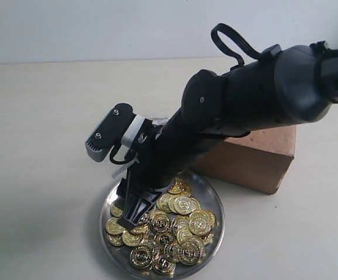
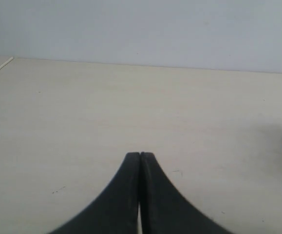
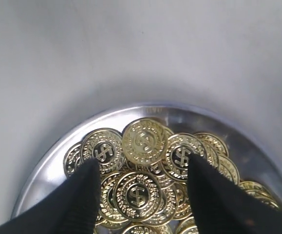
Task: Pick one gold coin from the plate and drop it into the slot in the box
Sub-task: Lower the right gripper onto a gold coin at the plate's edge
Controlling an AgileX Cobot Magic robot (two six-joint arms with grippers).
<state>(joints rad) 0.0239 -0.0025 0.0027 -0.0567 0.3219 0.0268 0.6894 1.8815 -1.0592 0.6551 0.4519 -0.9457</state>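
The left hand (image 2: 140, 158) is pressed together over bare table (image 2: 82, 122), idle. In the lower middle of the exterior view, the right hand (image 1: 129, 219) dips into the plate (image 1: 214, 195), its tips spread apart either side of a coin (image 3: 137, 195) in the heap, nothing gripped. This looks like the pick step; the next move calls for closing on that one coin alone. The box (image 1: 262, 157) sits at centre right, just beside the plate, with its slot hidden.
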